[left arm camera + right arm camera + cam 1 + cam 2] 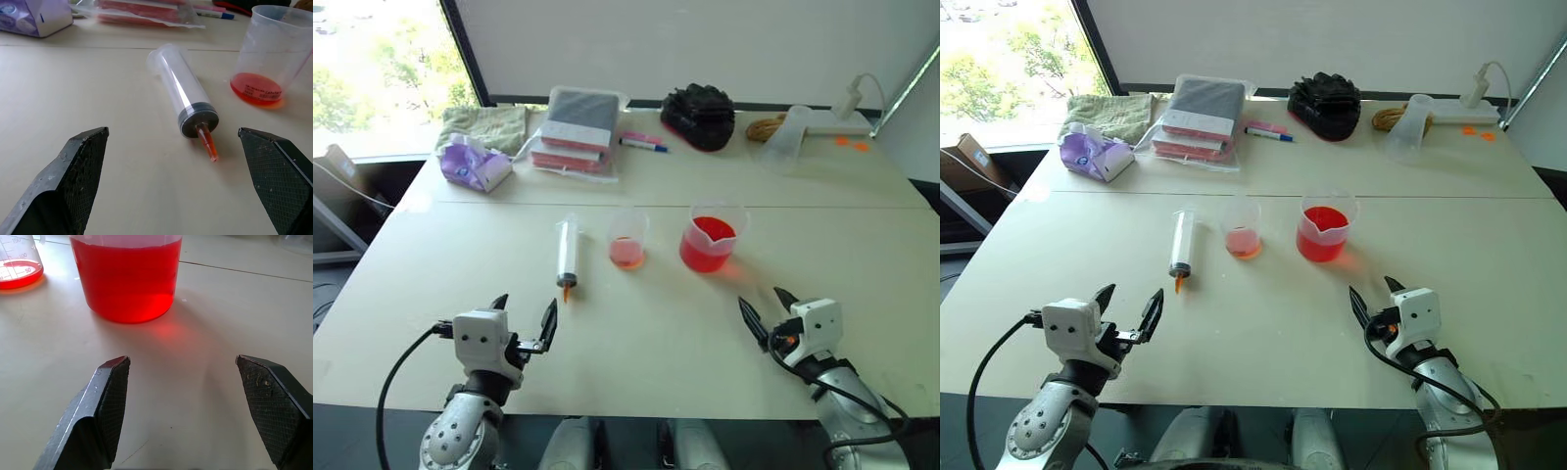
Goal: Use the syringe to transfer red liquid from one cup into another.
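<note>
Syringe (568, 250) lying flat on the table (636, 333), orange tip toward the robot, just left of the small cup (627, 238); big spouted cup (709, 239) a little further right. Red liquid (126, 276) deep in the big cup, a thin pink-orange layer in the small one.

Left gripper (522, 323) spread wide, empty, aimed along the table at the syringe tip. Right gripper (766, 311) equally wide, empty, facing the big cup, apart from it.

Risks, as judgement:
- Round barrel likely to roll or skid away under a one-sided touch, possibly into the small cup just beside it.
- Light plastic cups, easily tipped by a stray finger; a spill from the fuller one would flood the table.
- A pinch on the thin tip rather than the barrel could let the syringe swing or drop.

Writing: graduation marks on the small cup, "50" and "150" readable in the right wrist view; a small printed label on its base, illegible. No brand legible elsewhere.
</note>
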Robot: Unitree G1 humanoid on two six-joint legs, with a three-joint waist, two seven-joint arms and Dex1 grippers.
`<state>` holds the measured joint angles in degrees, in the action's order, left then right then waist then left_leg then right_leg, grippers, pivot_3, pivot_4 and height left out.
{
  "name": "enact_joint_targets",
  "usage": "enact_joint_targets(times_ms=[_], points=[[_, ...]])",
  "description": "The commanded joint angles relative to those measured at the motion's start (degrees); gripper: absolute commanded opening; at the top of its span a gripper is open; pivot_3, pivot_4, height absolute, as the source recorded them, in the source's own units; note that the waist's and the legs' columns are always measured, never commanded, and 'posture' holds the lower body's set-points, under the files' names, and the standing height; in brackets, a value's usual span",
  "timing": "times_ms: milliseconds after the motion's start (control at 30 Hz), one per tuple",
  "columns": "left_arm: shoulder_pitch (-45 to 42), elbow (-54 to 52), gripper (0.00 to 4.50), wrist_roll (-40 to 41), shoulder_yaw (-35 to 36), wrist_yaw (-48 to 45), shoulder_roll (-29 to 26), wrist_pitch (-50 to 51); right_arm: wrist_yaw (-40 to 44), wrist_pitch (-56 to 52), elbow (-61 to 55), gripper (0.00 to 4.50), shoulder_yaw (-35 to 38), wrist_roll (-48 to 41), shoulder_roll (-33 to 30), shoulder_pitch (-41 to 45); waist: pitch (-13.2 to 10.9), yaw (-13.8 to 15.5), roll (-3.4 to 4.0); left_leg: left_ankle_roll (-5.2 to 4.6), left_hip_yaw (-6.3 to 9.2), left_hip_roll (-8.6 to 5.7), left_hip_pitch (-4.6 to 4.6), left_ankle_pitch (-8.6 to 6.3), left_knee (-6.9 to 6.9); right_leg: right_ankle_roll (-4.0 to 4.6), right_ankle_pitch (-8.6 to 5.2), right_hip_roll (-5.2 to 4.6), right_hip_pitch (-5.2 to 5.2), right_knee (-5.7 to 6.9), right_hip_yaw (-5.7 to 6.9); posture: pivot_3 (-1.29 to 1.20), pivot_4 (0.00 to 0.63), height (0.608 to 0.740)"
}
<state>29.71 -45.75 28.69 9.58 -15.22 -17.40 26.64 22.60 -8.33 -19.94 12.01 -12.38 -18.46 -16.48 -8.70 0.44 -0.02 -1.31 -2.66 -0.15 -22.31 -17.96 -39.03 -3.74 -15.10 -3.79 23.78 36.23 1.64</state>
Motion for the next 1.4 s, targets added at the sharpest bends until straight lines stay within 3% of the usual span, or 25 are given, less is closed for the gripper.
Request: enact_joint_targets(times_ms=[33,167,267,333,400,467,533,633,833,1000,1100,1233,1400], points=[[1.7,-2.9,4.47,24.2,11.8,-13.5,-14.6,11.1,1.1,-0.7,-1.3,3.58,0.0,-1.4,-1.1,1.0,0.0,-0.1,0.03,0.01,0.02,0.02,0.01,0.01,0.00,0.06,-0.03,0.01,0.02,0.03,0.04,0.00,0.150,0.740],[-3.7,6.6,4.47,43.8,30.5,-21.6,-36.6,22.4,2.7,0.2,1.8,3.58,0.5,-1.4,-2.1,3.0,0.0,0.3,0.06,0.11,0.10,0.00,0.03,0.06,-0.08,0.08,-0.05,0.01,-0.07,0.06,0.12,0.00,0.150,0.740],[-9.2,13.5,4.47,50.3,36.7,-25.3,-46.1,27.9,3.2,0.9,3.9,3.58,1.0,-1.2,-2.8,4.8,0.0,0.2,0.05,0.15,0.17,-0.04,0.20,0.09,-0.13,0.10,-0.04,0.02,-0.19,-0.01,0.19,0.00,0.150,0.740],[-15.0,19.3,4.47,54.2,36.2,-23.4,-52.1,31.7,3.5,1.7,5.3,3.58,1.6,-1.1,-3.5,6.0,0.0,0.0,0.17,0.12,0.14,-0.10,0.25,0.07,-0.09,0.10,-0.04,0.02,-0.35,-0.08,0.15,0.00,0.150,0.740],[-24.0,26.3,4.47,58.1,30.0,-19.3,-60.0,34.3,3.7,2.8,7.3,3.58,3.0,-1.1,-4.7,7.9,-0.1,0.0,0.04,0.08,0.12,-0.11,0.24,0.04,-0.04,0.08,-0.03,0.03,-0.32,-0.07,0.14,0.00,0.150,0.740],[-34.0,30.2,4.47,59.3,20.8,-13.5,-63.7,35.1,3.7,3.8,9.2,3.58,4.4,-1.3,-5.9,9.9,-0.2,-0.1,0.02,0.12,0.13,-0.11,0.23,0.07,-0.04,0.07,-0.02,0.07,-0.30,-0.03,0.15,0.00,0.150,0.740],[-47.1,33.3,4.47,58.3,10.5,-4.8,-60.7,37.2,3.3,3.3,10.8,3.58,5.9,-1.9,-7.0,12.0,-0.2,-0.1,0.07,0.11,0.11,-0.15,0.30,0.07,-0.04,0.06,-0.02,0.07,-0.41,-0.02,0.12,0.00,0.150,0.740],[-64.3,40.6,4.47,58.2,-0.5,7.4,-52.1,44.4,12.6,-2.3,11.7,3.58,5.2,-7.5,-12.0,14.2,-0.2,0.2,0.18,0.11,0.08,-0.15,0.53,0.07,0.01,-0.13,0.09,0.08,-0.59,0.01,0.09,0.00,0.150,0.740],[-82.5,53.0,4.47,55.1,-8.5,21.5,-37.8,55.3,31.4,-17.9,14.6,3.58,7.4,-18.8,-29.7,21.8,-0.5,0.1,-0.17,0.11,0.07,-0.11,0.61,0.09,-0.02,-0.29,0.18,0.12,-0.62,0.14,0.08,0.00,0.150,0.740],[-90.9,61.3,4.47,47.1,-9.9,24.9,-29.6,63.9,43.8,-27.6,15.2,3.58,8.0,-25.4,-44.2,30.2,-0.5,0.1,-0.23,0.13,0.05,-0.10,0.60,0.10,0.02,-0.30,0.17,0.12,-0.57,0.14,0.07,0.00,0.150,0.740],[-93.4,64.9,4.47,42.7,-9.9,26.1,-25.9,65.8,48.3,-29.1,16.5,3.58,3.0,-24.1,-50.3,39.8,-0.5,-0.3,-0.27,0.23,0.05,-0.06,0.58,0.16,0.08,-0.31,0.16,0.18,-0.50,0.13,0.06,0.00,0.150,0.740],[-96.0,69.4,4.47,37.4,-11.9,27.3,-23.8,65.9,52.7,-29.5,19.7,3.58,-3.2,-23.0,-51.7,55.3,-0.6,-0.3,-0.41,0.51,0.06,-0.06,0.46,0.31,0.04,-0.31,0.17,0.16,-0.39,0.14,0.05,0.00,0.150,0.740],[-100.8,76.2,4.47,32.4,-14.6,25.7,-22.3,65.9,56.9,-30.1,21.2,3.58,-8.2,-21.6,-50.3,66.7,-0.7,0.3,-0.44,0.74,0.09,-0.08,0.02,0.42,-0.01,-0.31,0.17,0.10,-0.01,0.12,0.06,0.00,0.150,0.740]])
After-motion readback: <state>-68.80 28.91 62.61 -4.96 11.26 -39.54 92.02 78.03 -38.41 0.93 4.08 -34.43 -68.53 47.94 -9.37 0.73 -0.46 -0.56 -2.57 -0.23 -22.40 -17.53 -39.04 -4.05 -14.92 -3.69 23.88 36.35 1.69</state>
